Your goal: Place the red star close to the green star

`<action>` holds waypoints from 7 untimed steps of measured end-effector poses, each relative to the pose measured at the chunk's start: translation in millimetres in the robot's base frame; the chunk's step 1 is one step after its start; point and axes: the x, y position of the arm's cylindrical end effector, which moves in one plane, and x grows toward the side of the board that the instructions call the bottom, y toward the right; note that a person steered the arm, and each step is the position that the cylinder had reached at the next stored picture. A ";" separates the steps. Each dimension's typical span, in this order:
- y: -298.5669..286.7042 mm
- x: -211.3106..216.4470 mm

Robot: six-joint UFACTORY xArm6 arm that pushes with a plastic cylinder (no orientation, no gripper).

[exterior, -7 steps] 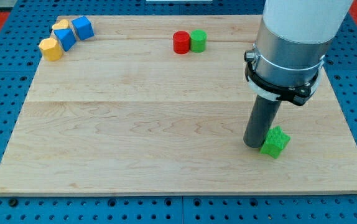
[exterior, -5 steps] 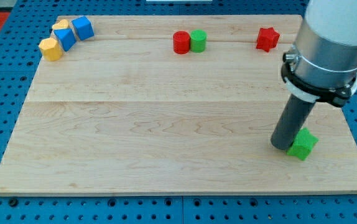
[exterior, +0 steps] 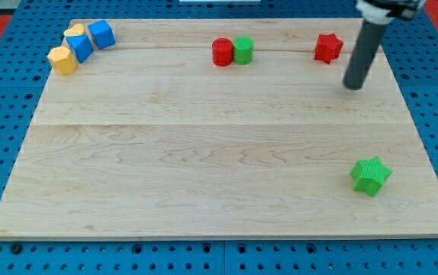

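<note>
The red star (exterior: pixel 327 47) lies near the view's top right on the wooden board (exterior: pixel 204 153). The green star (exterior: pixel 371 176) lies near the view's bottom right, far below the red star. My tip (exterior: pixel 352 86) is just right of and below the red star, apart from it, and well above the green star.
A red cylinder (exterior: pixel 222 52) and a green cylinder (exterior: pixel 243 50) touch at the top middle. Two blue blocks (exterior: pixel 101 33) (exterior: pixel 79 46) and two yellow blocks (exterior: pixel 62 59) (exterior: pixel 74 30) cluster at the top left. The board's right edge is near both stars.
My tip has left the green star's left side and moved up the view to beside the red star. The green star had slid right and now rests still.
</note>
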 end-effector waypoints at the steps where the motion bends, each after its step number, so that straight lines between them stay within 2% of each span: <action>1: 31.3 -45.2; 2: 17.5 -90.0; 3: -24.6 -109.3; 5: -93.8 -66.4; 6: -104.9 -27.9; 7: -79.4 -2.8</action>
